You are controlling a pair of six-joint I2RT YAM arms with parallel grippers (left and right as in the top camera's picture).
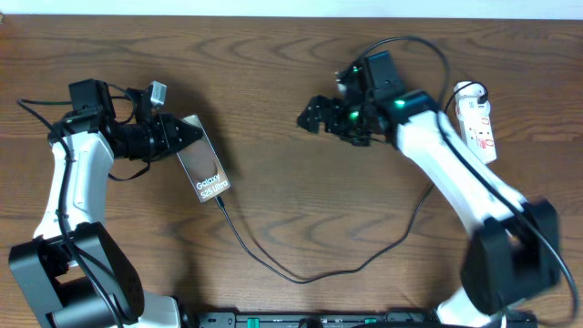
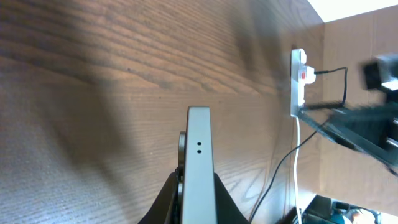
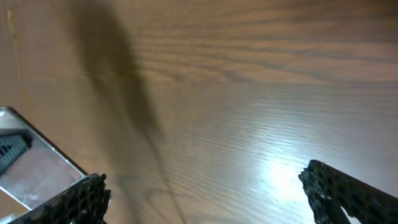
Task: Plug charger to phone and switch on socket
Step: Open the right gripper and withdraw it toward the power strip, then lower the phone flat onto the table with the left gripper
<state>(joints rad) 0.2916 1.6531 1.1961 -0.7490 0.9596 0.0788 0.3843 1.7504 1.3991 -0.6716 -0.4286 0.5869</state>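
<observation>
The phone [image 1: 204, 167] is a dark slab with white "Galaxy S25 Ultra" text, left of centre, held above the table. My left gripper [image 1: 189, 135] is shut on its upper end. In the left wrist view the phone's grey edge [image 2: 199, 149] stands between the shut fingers [image 2: 198, 190]. The thin black charger cable [image 1: 301, 278] runs from the phone's lower end in a loop toward the right. The white socket strip [image 1: 477, 120] lies at the far right, and also shows in the left wrist view [image 2: 298, 81]. My right gripper [image 1: 316, 113] is open and empty above mid-table [image 3: 205, 193]; part of the phone [image 3: 28, 163] shows at its left.
The wooden table [image 1: 291, 210] fills the view. The strip's white cord [image 2: 297, 168] and a black cable [image 2: 277, 174] run along the right side. A dark base bar [image 1: 301, 319] lies at the front edge. My right arm [image 1: 455, 182] crosses beside the strip.
</observation>
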